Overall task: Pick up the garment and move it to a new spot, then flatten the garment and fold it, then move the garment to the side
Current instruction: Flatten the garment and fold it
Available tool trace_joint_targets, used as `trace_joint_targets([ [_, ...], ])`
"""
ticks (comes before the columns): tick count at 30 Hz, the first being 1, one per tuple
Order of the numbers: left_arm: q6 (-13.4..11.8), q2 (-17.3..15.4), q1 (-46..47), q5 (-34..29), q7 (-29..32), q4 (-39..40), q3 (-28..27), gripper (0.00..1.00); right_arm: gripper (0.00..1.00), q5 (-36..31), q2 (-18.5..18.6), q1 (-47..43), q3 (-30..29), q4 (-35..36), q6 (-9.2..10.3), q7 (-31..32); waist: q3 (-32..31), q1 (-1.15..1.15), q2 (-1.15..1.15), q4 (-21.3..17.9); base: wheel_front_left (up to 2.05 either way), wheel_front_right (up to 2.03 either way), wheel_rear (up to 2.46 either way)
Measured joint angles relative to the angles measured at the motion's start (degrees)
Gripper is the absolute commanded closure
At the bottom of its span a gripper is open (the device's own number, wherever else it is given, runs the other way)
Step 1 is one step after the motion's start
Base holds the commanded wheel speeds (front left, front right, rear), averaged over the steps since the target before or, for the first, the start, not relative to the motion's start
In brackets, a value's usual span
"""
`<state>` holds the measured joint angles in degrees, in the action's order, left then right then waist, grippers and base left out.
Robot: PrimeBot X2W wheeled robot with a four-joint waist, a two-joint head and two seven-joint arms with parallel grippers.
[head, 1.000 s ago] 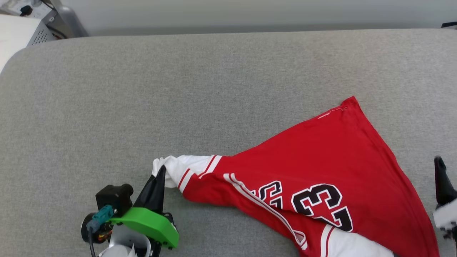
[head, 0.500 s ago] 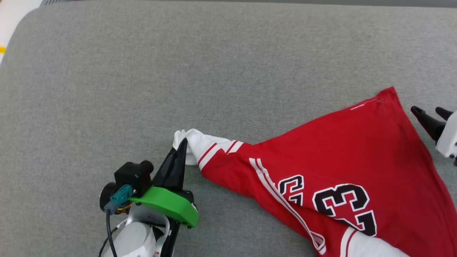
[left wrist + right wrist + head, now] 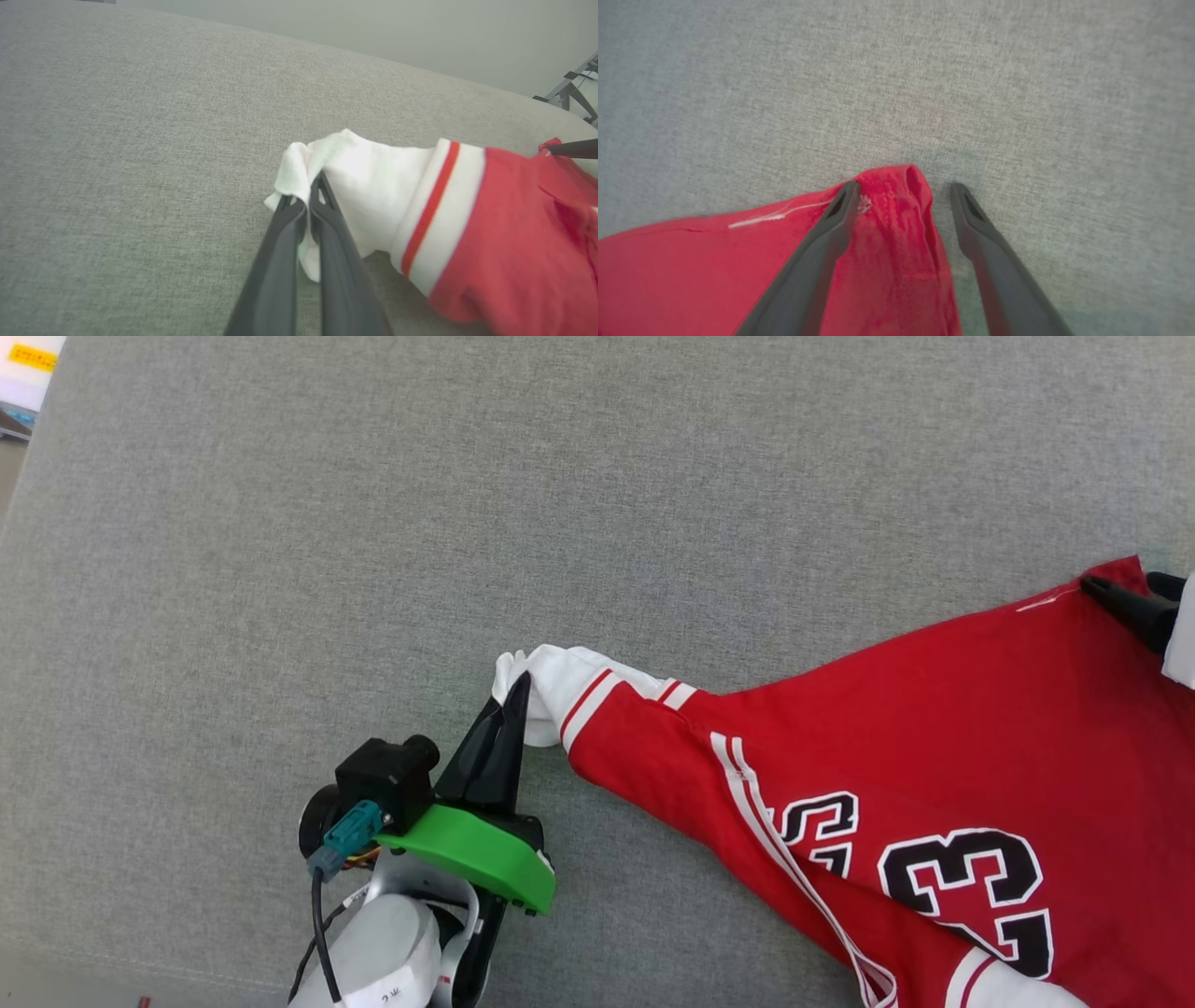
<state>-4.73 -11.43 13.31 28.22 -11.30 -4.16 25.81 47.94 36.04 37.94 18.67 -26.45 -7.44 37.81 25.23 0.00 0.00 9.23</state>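
Observation:
The garment (image 3: pixel 915 728), a red jersey with white striped sleeves and "23" lettering face up, lies spread across the right of the grey cushion (image 3: pixel 467 504). My left gripper (image 3: pixel 518 686) is shut on the tip of its white sleeve (image 3: pixel 355 177), seen pinched between the dark fingers (image 3: pixel 327 242) in the left wrist view. My right gripper (image 3: pixel 1134 586) stands open at the jersey's far red corner (image 3: pixel 896 196); that corner lies between its spread fingers (image 3: pixel 831 224), one finger over the cloth, the other beside it on the cushion.
The cushion's near edge (image 3: pixel 112 971) runs along the bottom left. Its left edge, with a bright object (image 3: pixel 28 373) beyond, is at the top left. A metal stand (image 3: pixel 572 88) shows past the cushion's far side in the left wrist view.
The head camera has tilted down and shifted. My right gripper has moved forward, from beside the jersey's right edge to its far red corner. The left gripper still holds the sleeve tip.

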Motion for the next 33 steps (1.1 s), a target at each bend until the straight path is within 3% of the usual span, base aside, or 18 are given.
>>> trace_joint_targets([
  [1,0.00,0.13,0.01,0.00,-0.12,-0.25,0.02,1.00,0.00,1.25,0.40,0.32,0.42,-0.27,0.00,0.58,0.23,0.00,0.00,0.20,0.00,0.00,0.00],
  [2,0.00,0.24,0.01,0.00,-0.27,-0.46,0.04,1.00,0.33,2.32,0.79,0.66,0.77,-0.53,0.00,1.11,0.39,0.00,0.00,0.34,0.00,0.00,0.00],
  [3,0.01,0.27,0.02,0.00,-0.27,-0.64,0.08,1.00,0.87,3.12,1.13,0.92,1.21,-0.57,0.00,1.58,0.48,0.00,0.00,0.43,0.00,0.00,0.00],
  [4,0.03,0.27,0.02,0.00,-0.26,-0.89,0.15,1.00,1.00,4.13,1.46,1.13,1.69,-0.57,0.03,2.08,0.49,0.00,0.00,0.45,0.00,0.00,0.00],
  [10,0.03,0.25,0.03,0.23,-0.26,-2.05,-0.04,1.00,1.00,6.56,1.74,1.43,5.05,-0.43,0.18,1.03,-0.64,0.00,0.00,-0.05,0.00,0.00,0.00],
  [21,0.07,-1.41,2.11,2.13,-0.98,-6.64,-3.21,1.00,1.00,3.15,0.02,2.27,4.55,-2.78,-0.02,-10.73,-6.66,0.01,0.00,-2.32,0.00,0.00,0.00],
  [33,4.08,-5.87,17.84,3.23,-0.48,-16.06,-7.65,1.00,1.00,-2.49,-3.25,7.27,1.83,-4.47,-0.10,-16.41,-13.15,0.01,0.00,-8.18,0.00,0.00,0.00],
])
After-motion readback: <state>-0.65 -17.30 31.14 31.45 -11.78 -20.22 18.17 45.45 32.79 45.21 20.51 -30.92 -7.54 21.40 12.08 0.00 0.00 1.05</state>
